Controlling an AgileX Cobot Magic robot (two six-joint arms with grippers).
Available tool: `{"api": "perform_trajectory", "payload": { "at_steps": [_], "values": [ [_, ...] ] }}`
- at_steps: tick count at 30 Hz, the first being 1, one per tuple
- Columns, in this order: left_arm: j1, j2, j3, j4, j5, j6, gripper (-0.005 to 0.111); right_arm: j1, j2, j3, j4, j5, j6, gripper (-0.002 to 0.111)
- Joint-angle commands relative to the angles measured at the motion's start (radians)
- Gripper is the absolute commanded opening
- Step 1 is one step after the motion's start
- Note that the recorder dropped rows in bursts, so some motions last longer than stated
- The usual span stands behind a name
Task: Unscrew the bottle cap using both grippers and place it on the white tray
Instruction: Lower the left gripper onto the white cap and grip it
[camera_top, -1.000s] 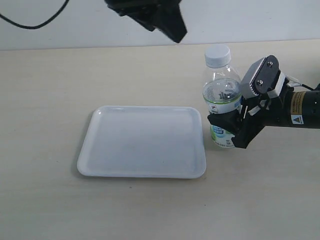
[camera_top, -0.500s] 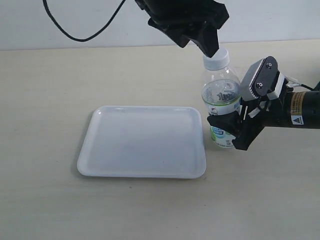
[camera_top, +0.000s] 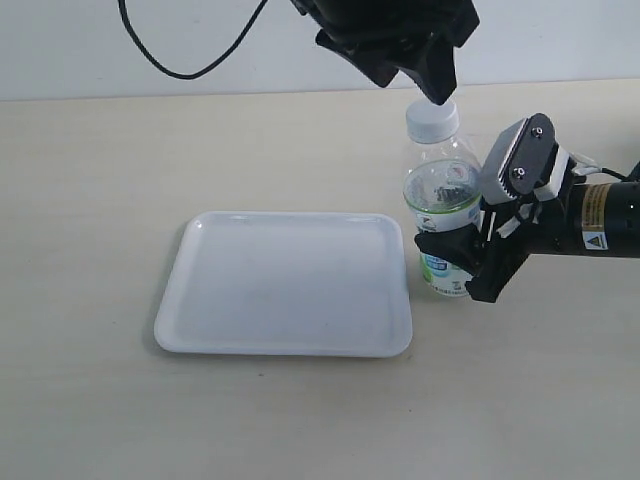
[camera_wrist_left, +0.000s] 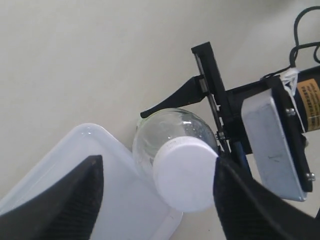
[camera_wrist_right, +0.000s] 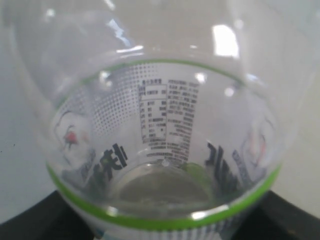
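Bottle (camera_top: 443, 215): upright on the table (camera_top: 100, 160), with the tray (camera_top: 200, 330) just beside it.
Cap (camera_top: 432, 120): screwed on the bottle's neck.
Right gripper (camera_top: 458, 250): I see it clamped around the bottle's lower body, at the label.
Left gripper (camera_wrist_left: 159, 172): over the bottle, jaws wide, one each side of the cap.
Room: I have a gap at the cap's tray side; the other finger (camera_wrist_left: 245, 205) sits close.

Robotics lab bench, not a home or kitchen. Plain beige tabletop (camera_top: 90, 420) fills most of the frame, bare pale wall (camera_top: 560, 40) along the top. Two robot arms: black arm (camera_top: 390, 30) top centre with a loose cable (camera_top: 188, 76) hanging upper left, second arm (camera_top: 615, 235) at right edge with a yellow label (camera_top: 594, 208). Only props: white tray (camera_top: 285, 285) mid-frame, bottle (camera_top: 440, 195) right of it.
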Motion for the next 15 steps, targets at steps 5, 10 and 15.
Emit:
{"api": "perform_trajectory", "payload": {
  "at_steps": [5, 10, 15],
  "values": [
    [-0.038, 0.012, -0.006, 0.001, -0.001, -0.009, 0.062, -0.003, -0.004, -0.004, -0.019, 0.036, -0.012, 0.0],
    [-0.038, 0.012, -0.006, -0.001, -0.001, -0.016, 0.062, -0.003, -0.004, -0.004, -0.019, 0.036, -0.014, 0.0],
    [-0.038, 0.016, -0.006, -0.003, -0.001, -0.017, 0.062, -0.003, -0.004, -0.004, -0.019, 0.036, -0.014, 0.0]
  ]
}}
